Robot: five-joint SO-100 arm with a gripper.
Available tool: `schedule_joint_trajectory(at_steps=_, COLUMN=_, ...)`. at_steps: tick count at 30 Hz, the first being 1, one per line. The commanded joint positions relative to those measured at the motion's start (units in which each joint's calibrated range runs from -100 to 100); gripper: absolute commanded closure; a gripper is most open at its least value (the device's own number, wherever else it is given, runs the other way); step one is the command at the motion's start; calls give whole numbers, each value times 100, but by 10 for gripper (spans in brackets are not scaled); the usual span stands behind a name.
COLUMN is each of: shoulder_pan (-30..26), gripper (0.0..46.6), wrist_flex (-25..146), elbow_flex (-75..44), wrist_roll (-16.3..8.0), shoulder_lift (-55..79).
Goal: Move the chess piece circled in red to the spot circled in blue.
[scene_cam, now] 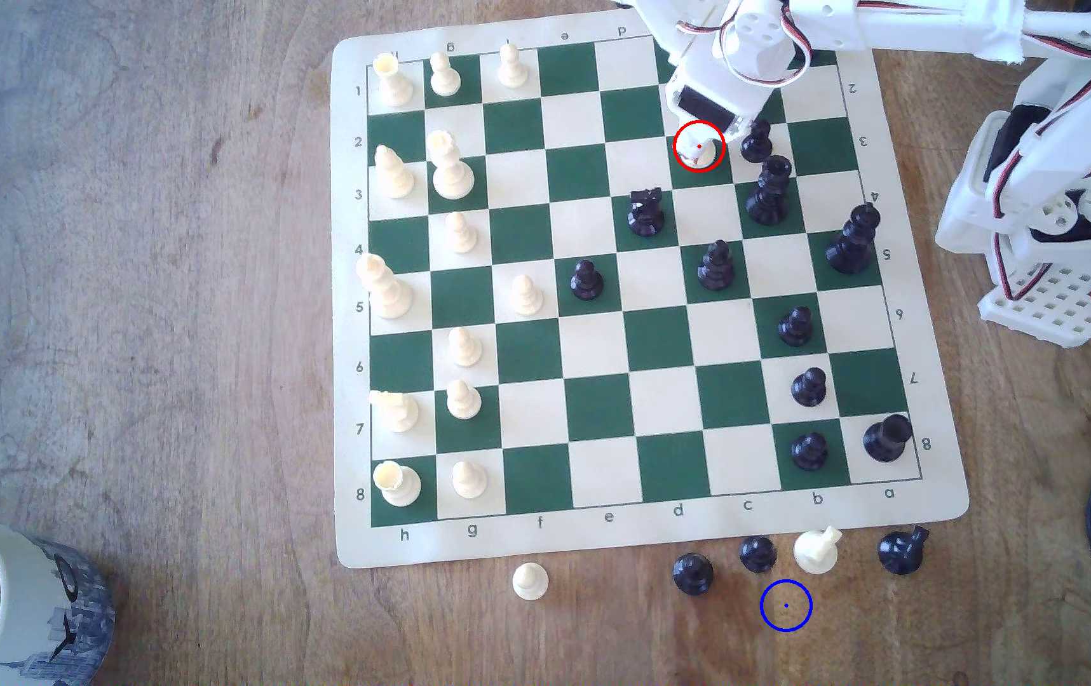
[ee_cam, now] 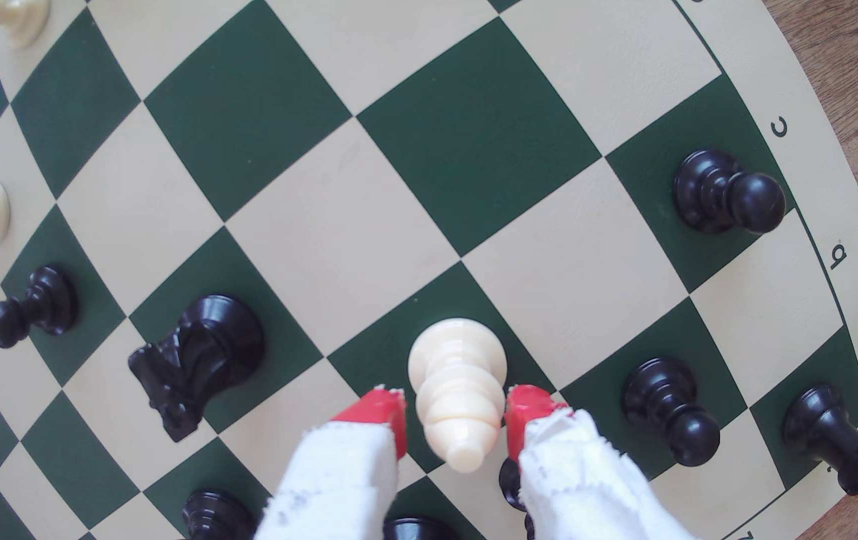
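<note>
Straddling the cream bishop (ee_cam: 455, 394) now, my gripper (ee_cam: 455, 423) has one red-tipped, cloth-wrapped finger (ee_cam: 382, 420) on each side of it, and the piece stands upright between them on a green square. The tips sit close on both sides in the wrist view, so my jaws are closed around the body and pinching it already, as far as I can judge. The bishop's long axis runs straight up, and my fingers flank its upper body, with the round base beyond the tips. In the exterior view the bishop (scene_cam: 699, 150) sits inside the red ring, with my arm (scene_cam: 714, 99) reaching down over it from the far edge of the chessboard (scene_cam: 595, 369). A black pawn (scene_cam: 756, 141) is just beside it on the exterior view's right. The blue ring (scene_cam: 786, 605) waits on bare wood off the board's near edge, well apart. I reckon opening my jaws comes next.
</note>
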Motion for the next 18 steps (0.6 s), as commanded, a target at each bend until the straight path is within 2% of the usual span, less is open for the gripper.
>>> schedule_joint_trajectory(at_steps=1, shoulder_pan=-8, gripper=402, wrist_flex=-27, elbow_flex=-318, wrist_roll=0, shoulder_lift=-133)
schedule_joint_trajectory(at_steps=7, shoulder_pan=8, gripper=442, wrist_flex=136, elbow_flex=-382, wrist_roll=20, shoulder_lift=-345)
schedule_joint_trajectory(at_steps=13, shoulder_pan=-39, gripper=454, wrist_flex=1242, elbow_flex=-1270, wrist_roll=20, shoulder_lift=-795)
schedule_joint_trajectory(at_steps=18, shoulder_pan=-509, gripper=456, wrist_flex=1750, elbow_flex=-1506, wrist_roll=93, shoulder_lift=-1814)
